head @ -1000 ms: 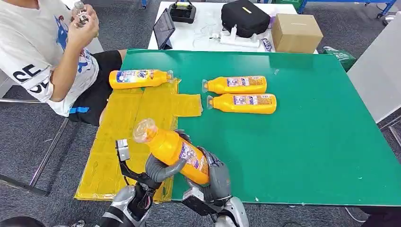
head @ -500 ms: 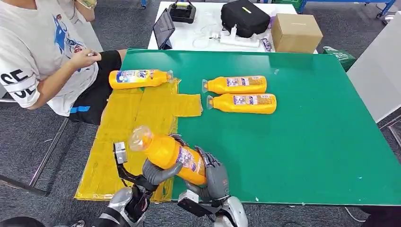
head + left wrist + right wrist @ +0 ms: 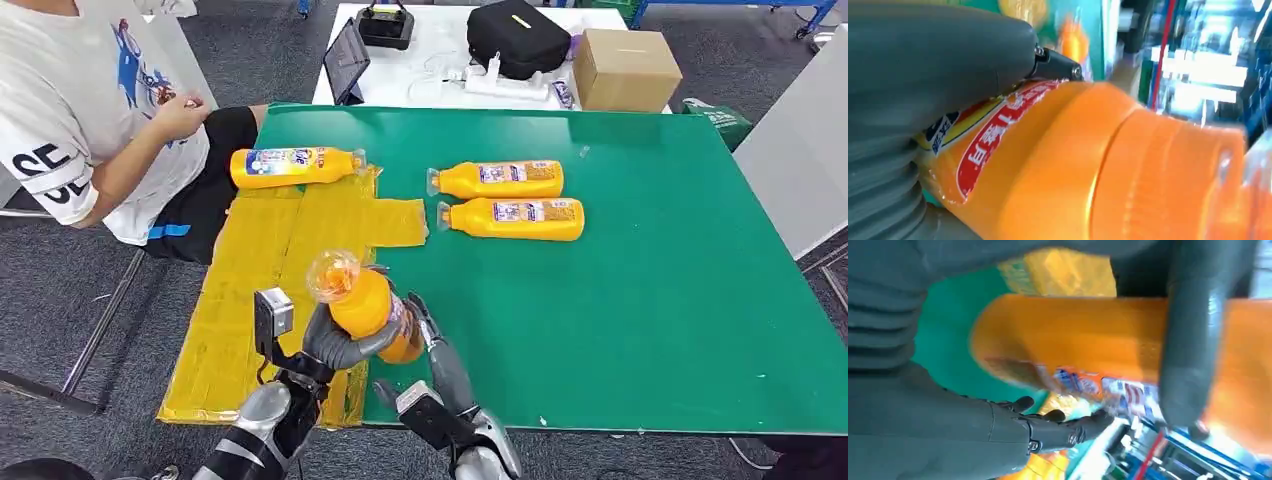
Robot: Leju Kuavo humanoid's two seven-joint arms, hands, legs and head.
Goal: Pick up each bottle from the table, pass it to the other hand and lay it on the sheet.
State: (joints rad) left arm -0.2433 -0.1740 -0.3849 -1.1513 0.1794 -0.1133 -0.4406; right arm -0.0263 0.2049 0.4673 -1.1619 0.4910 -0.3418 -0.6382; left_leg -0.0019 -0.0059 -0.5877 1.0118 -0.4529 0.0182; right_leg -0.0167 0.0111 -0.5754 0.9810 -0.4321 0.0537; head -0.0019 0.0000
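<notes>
Two hands meet on one orange bottle [image 3: 362,305] at six o'clock, above the table's near edge. Our left hand [image 3: 338,345] wraps its body; our right hand [image 3: 432,345] has fingers spread alongside, letting go, we judge. The handover looks nearly done. Next we swing toward nine o'clock and lay it on the yellow sheet [image 3: 262,270], which has open room below the bottle already lying at its far end [image 3: 296,166].

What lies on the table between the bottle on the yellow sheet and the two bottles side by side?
Bare green table and the yellow sheet's flap, seen in the head view.
</notes>
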